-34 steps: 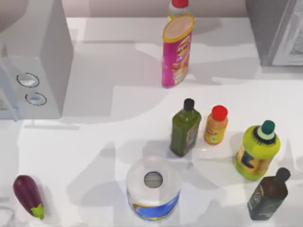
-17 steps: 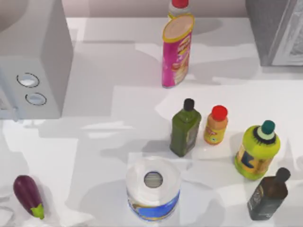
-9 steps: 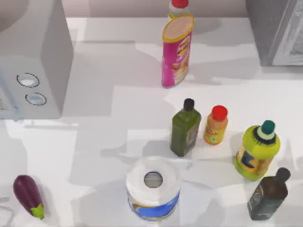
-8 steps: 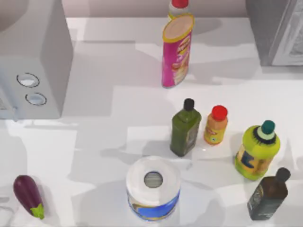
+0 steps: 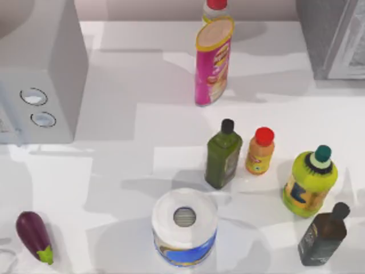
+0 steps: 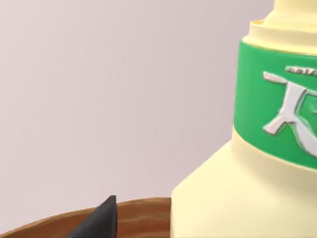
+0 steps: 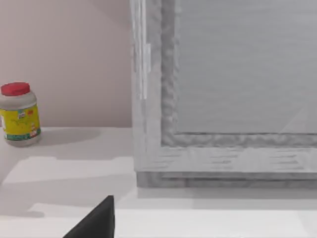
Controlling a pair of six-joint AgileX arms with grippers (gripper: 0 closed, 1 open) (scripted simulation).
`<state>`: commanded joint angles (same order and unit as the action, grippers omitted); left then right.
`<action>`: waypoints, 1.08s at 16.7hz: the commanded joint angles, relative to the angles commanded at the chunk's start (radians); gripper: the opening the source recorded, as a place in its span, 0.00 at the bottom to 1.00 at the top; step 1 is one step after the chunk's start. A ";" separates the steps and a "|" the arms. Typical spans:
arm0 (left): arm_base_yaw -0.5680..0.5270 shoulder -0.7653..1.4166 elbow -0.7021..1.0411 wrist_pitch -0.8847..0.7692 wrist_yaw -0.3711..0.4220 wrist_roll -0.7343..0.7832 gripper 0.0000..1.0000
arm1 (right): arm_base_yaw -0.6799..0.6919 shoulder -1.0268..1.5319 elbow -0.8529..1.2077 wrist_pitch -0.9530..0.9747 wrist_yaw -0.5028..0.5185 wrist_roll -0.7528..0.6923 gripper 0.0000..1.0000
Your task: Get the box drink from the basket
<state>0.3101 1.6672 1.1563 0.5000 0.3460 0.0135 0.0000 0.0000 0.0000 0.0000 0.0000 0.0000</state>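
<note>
box drink point(image 6: 257, 148) — close before left end effector point(image 6: 101, 218); grip state unclear

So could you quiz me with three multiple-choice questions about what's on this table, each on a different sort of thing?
1. What stands right beside the small orange bottle, on the top view's left?
A. eggplant
B. dark green bottle
C. paper towel roll

2. What colour is the cap of the round yellow-green bottle?
A. teal
B. red
C. black

3. How does the pink chips can stand?
A. lying flat
B. upside down
C. upright

Answers: 1 B, the dark green bottle is next to it. 2 A, its cap shows teal. 3 C, its round top faces up.
</note>
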 joint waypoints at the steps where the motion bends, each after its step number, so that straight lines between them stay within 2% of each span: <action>1: 0.000 0.000 0.000 0.000 0.000 0.000 0.85 | 0.000 0.000 0.000 0.000 0.000 0.000 1.00; 12: 0.000 0.000 0.000 0.000 0.000 0.000 0.02 | 0.000 0.000 0.000 0.000 0.000 0.000 1.00; 18: 0.000 0.000 0.000 0.000 0.000 0.000 0.00 | 0.000 0.000 0.000 0.000 0.000 0.000 1.00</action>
<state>0.3101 1.6672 1.1563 0.5000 0.3460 0.0135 0.0000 0.0000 0.0000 0.0000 0.0000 0.0000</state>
